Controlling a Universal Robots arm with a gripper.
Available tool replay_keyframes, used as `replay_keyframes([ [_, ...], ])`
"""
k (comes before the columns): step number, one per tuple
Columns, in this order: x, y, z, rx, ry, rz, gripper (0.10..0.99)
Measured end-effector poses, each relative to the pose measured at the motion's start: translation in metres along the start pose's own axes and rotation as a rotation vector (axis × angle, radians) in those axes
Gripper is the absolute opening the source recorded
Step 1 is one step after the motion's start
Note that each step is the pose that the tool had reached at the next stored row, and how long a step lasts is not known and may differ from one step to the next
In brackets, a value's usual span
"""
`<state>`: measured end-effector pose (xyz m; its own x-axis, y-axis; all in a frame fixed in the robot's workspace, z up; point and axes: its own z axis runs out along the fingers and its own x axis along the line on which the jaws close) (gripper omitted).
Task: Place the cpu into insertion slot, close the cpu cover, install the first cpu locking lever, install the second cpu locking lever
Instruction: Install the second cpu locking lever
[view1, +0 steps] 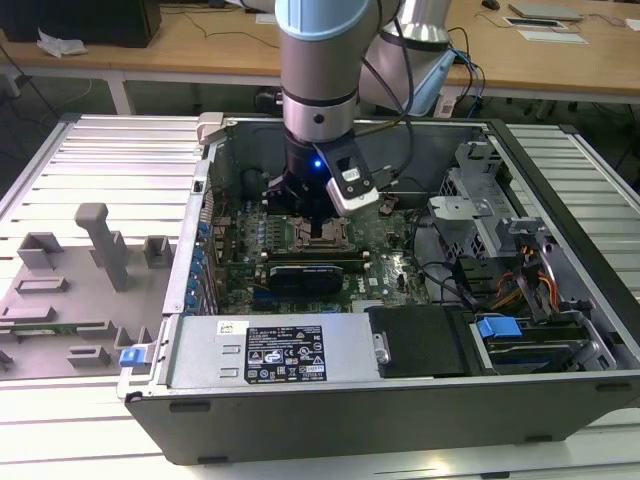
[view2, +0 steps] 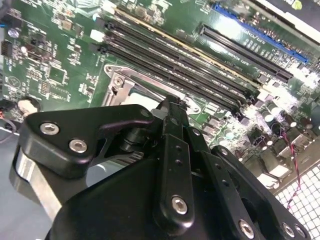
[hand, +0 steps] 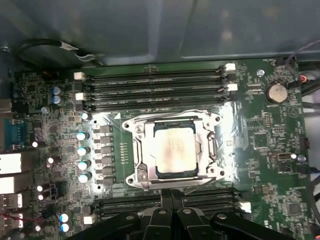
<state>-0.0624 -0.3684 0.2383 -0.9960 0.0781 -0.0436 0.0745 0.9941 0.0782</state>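
Observation:
The cpu (hand: 174, 150), a silvery square chip, lies flat in the insertion slot (hand: 201, 150) on the green motherboard (hand: 260, 140). The cpu cover (hand: 142, 150), a thin metal frame, lies down around the chip, which shows through its window. My gripper (hand: 172, 196) sits at one edge of the socket with its black fingers (hand: 166, 197) pressed together and nothing visible between them. In the second wrist view the gripper (view2: 170, 103) reaches down to the socket's metal frame (view2: 120, 85). In the exterior view the gripper (view1: 318, 222) hangs just over the socket (view1: 322, 238) inside the open computer case (view1: 400, 400).
Long black memory slots (hand: 155, 85) run along both sides of the socket. A row of capacitors (hand: 82, 150) and a coin battery (hand: 276, 91) stand nearby. The power supply (view1: 270, 350), drive cage (view1: 500, 230) and loose cables (view1: 450, 280) crowd the case. A grey fixture tray (view1: 70, 290) lies at the exterior view's left.

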Motion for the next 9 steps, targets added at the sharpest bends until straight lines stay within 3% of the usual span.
replay_keyframes([
  [9, 0.0077, -0.0146, 0.0116, -0.027, 0.0019, 0.001, 0.106],
])
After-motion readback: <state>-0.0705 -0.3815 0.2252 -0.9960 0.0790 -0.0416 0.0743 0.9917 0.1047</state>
